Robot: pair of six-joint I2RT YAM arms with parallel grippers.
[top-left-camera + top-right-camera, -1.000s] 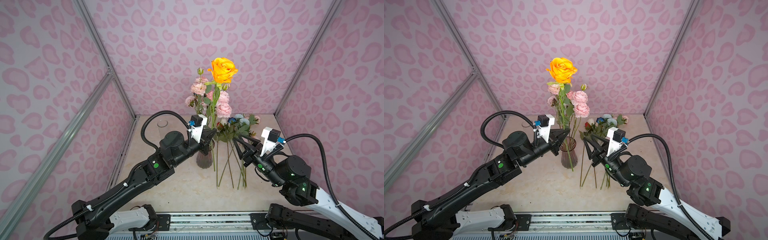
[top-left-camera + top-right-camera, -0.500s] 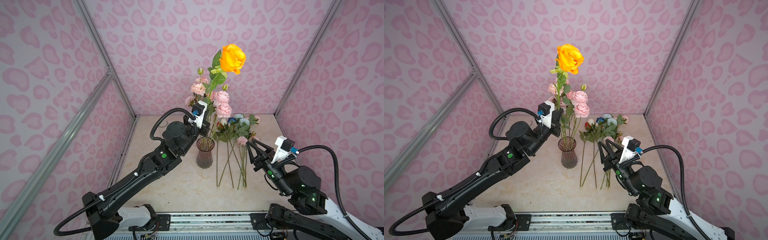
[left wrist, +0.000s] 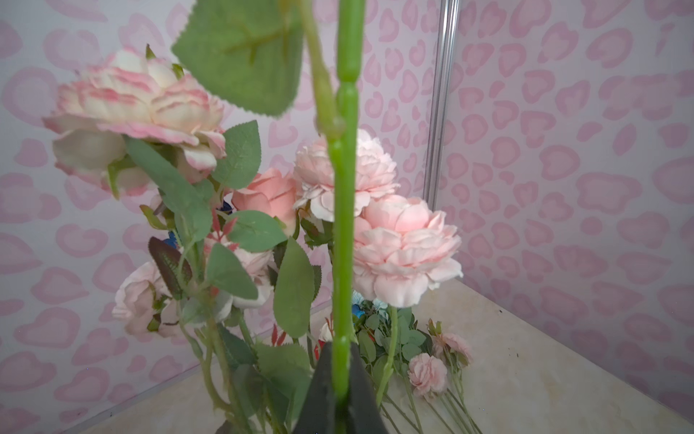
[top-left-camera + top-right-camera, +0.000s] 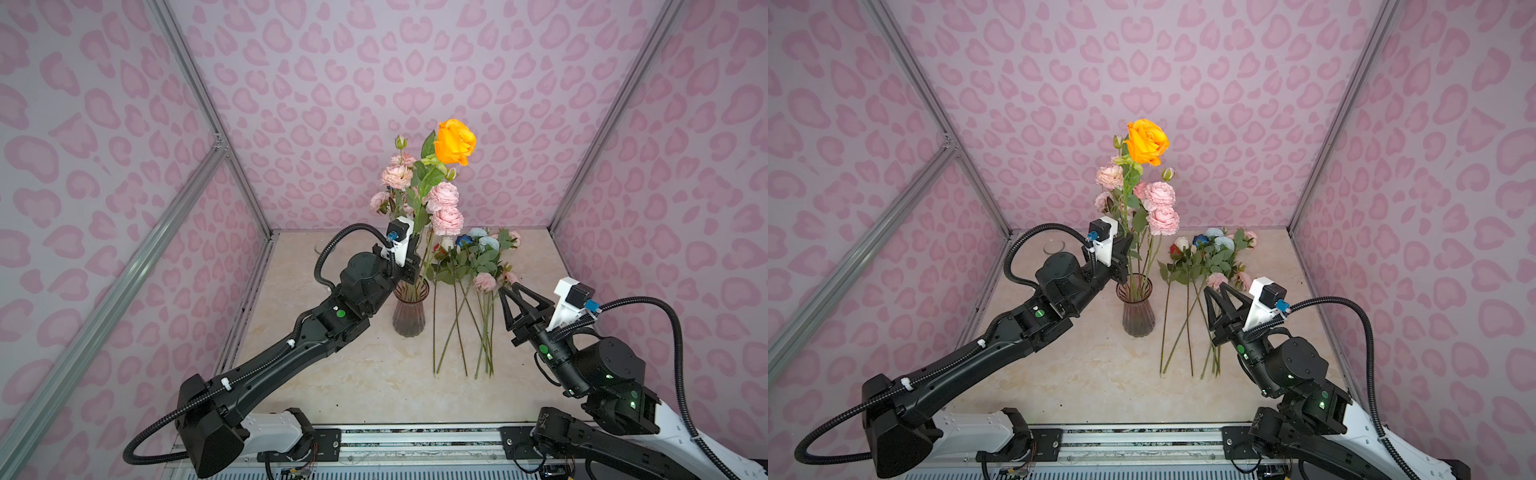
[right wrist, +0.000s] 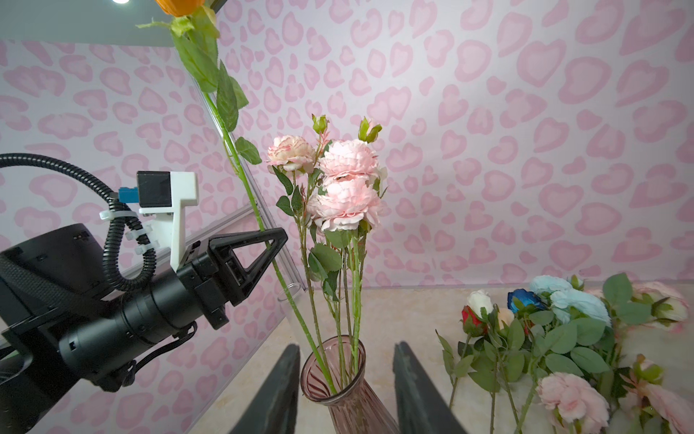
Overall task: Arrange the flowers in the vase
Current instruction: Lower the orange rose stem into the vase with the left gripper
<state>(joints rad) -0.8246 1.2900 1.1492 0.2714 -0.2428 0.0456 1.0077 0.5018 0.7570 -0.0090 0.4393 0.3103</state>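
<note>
Since the earlier frame, the left end effector [image 4: 1126, 249] has lowered the orange rose [image 4: 455, 141]; its stem foot sits inside the vase [image 4: 409, 316]. Jaws clamped on the stem, bloom at 12 o'clock. Loose flowers [image 4: 484, 282] lie on the worktop [image 4: 353, 374] at the vase's 3 o'clock. Right end effector [image 4: 509, 289] beyond them: part open, empty.

Bare table [image 4: 374, 382] lies before the vase [image 4: 409, 311]; loose flowers [image 4: 473, 259] crowd its right.
</note>
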